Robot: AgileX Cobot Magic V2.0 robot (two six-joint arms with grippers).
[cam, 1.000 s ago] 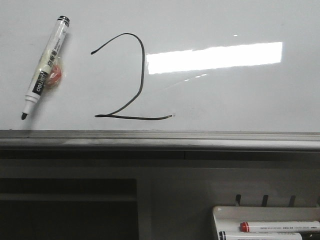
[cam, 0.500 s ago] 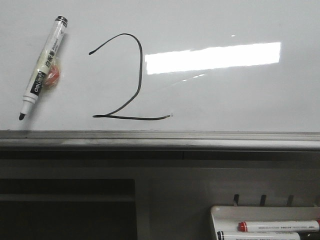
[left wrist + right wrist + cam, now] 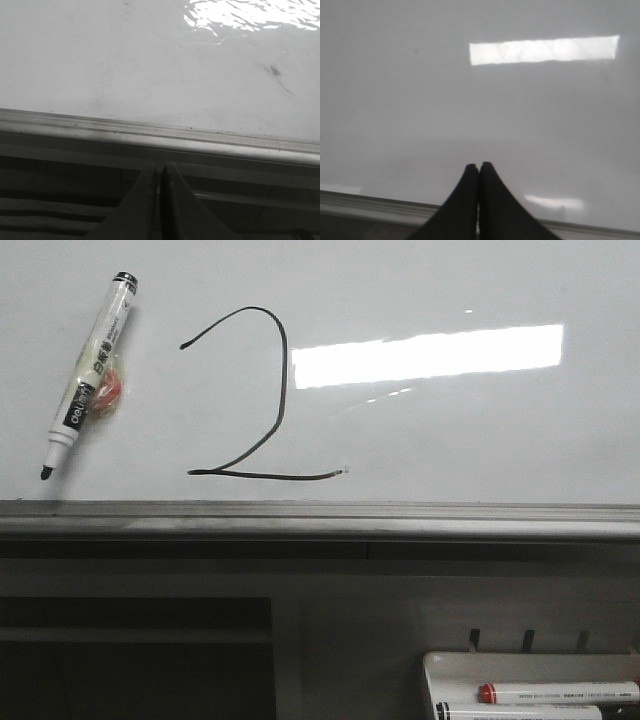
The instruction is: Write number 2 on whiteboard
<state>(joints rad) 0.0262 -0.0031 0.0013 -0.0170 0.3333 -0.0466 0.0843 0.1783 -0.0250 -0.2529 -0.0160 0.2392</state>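
The 2 (image 3: 255,400) is drawn on the whiteboard (image 3: 480,430), left of centre, base stroke just above the rail (image 3: 320,518). A marker (image 3: 88,370) sits tilted on the board left of it — tip down. Left claw (image 3: 160,172) clenched, empty, at the rail. Right claw (image 3: 479,170) clenched, empty, facing bare board.

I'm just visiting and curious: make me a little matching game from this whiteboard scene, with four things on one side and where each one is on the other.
Things:
1. number 2
2. black marker
3. red-capped marker
4. light reflection

Places:
A. in the white tray below the board
B. lying tilted at the board's left side
C. drawn near the middle of the whiteboard
D. bright bar right of the digit's top

Pairs: 1-C, 2-B, 3-A, 4-D
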